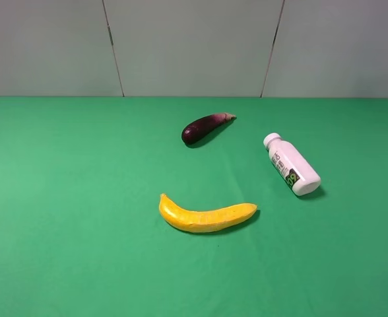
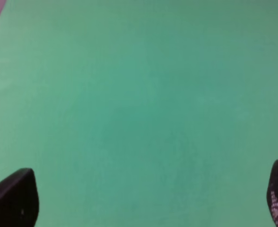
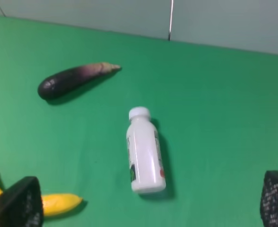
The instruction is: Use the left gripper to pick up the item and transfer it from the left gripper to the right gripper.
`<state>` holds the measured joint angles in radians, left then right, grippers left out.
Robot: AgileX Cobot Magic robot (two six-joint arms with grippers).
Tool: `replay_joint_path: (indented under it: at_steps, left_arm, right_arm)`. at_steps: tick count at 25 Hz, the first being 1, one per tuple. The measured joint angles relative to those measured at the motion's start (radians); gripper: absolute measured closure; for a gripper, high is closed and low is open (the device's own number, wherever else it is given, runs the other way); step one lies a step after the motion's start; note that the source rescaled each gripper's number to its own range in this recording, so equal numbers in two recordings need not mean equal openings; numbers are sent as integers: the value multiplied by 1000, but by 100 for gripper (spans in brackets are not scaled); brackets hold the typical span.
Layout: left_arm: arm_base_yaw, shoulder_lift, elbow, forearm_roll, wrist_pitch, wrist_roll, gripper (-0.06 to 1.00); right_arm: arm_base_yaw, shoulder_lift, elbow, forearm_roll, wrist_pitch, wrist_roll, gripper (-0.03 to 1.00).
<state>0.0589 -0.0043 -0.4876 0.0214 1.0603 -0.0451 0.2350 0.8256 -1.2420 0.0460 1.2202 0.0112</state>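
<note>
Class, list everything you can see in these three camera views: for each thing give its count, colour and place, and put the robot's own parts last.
Bottle: one, white, lying on its side at the right of the cloth, cap toward the wall.
Eggplant: one, dark purple, far middle of the cloth, left of the bottle.
Banana: one, yellow, near middle, in front of the eggplant.
Cloth: one, green, covering the table.
Wall: grey-white panels behind the table.
Left gripper: one, black, open over bare cloth.
Right gripper: one, black, open, facing the bottle.
</note>
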Motion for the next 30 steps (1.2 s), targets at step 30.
replay_joint_path:
  at_steps: [30]
  left_arm:
    - [0,0,0,0,-1,0,2]
  right_arm:
    - [0,-744,753,13,-203,33,-3]
